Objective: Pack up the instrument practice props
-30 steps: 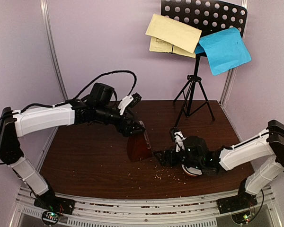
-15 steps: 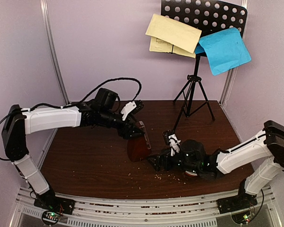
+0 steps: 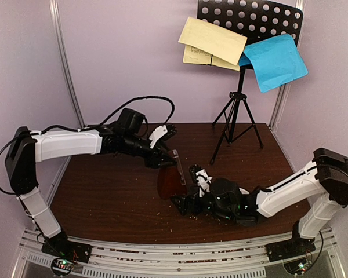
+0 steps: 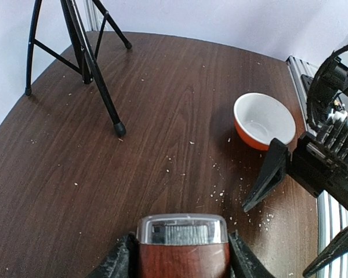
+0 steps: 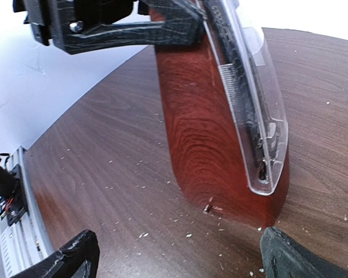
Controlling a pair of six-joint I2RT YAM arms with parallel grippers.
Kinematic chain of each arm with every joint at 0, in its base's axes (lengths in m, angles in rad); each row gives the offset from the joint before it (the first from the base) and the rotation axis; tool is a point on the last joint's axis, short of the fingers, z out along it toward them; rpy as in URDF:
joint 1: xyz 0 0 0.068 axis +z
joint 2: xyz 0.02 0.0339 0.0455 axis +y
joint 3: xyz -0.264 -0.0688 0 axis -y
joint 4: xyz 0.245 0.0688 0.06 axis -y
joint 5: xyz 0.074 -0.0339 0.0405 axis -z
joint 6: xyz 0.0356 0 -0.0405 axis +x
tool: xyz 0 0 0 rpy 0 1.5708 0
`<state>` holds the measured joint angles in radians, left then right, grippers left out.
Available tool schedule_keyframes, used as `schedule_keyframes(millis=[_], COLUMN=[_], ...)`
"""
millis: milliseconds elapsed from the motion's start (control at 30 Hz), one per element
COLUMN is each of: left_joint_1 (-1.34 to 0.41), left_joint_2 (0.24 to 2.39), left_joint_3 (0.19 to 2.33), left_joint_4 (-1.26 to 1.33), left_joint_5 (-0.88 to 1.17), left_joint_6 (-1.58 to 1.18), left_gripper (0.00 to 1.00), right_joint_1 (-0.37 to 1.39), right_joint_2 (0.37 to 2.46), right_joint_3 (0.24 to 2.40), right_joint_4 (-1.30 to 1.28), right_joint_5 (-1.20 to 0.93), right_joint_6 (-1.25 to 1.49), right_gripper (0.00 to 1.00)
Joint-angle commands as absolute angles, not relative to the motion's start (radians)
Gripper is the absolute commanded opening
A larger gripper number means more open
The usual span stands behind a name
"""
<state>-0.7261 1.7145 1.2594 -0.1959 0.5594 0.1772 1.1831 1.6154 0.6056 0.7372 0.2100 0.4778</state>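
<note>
The brown pyramid metronome [image 3: 170, 180] with its clear cover [image 5: 250, 98] is held tilted just above the table, base down. My left gripper [image 3: 166, 158] is shut on its top, with fingers [image 4: 117, 263] on both sides of the metronome [image 4: 182, 246]. My right gripper [image 3: 183, 202] is open and low, just in front of the metronome's base [image 5: 220, 174], which sits between its fingertips [image 5: 69, 258]. The black music stand [image 3: 239, 110] is at the back right. Pale yellow sheets [image 3: 211, 40] and a blue sheet [image 3: 274, 61] lie on its desk.
A white bowl with an orange outside [image 4: 264, 120] sits on the table right of the metronome, beside my right arm. Pale crumbs [image 3: 206, 215] are scattered on the wood. The tripod's legs [image 4: 101, 87] stand behind. A metal rail [image 3: 162, 255] runs along the near edge.
My right gripper has slid left across the table to the metronome's base. My left gripper has stayed shut on the metronome's top and shifted slightly right.
</note>
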Motion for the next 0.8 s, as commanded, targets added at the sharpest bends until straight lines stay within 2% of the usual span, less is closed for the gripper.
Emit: schedule_keyframes(millis=[0,400,767], left_joint_1=[-0.691,-0.635,-0.631], left_joint_2=[1.760,1.843,1.861], left_joint_3=[1.296,1.365,1.365], left_joint_4=[-0.285,-0.350,-0.355], left_joint_5=[0.655,0.765,0.706], left_joint_6=[0.196,0.146,0.149], left_gripper=[0.33,0.28,0.28], right_joint_1=[1.215,1.238,1.176], right_joint_2=[1.657,1.763,1.867], right_joint_3=[0.682,0.762,0.839], right_joint_4=[0.639,0.529,0.486], right_joint_5=[0.341,0.433,0.368], right_joint_6=[0.514,0.563,0.553], right_gripper=[0.99,1.00,1.00])
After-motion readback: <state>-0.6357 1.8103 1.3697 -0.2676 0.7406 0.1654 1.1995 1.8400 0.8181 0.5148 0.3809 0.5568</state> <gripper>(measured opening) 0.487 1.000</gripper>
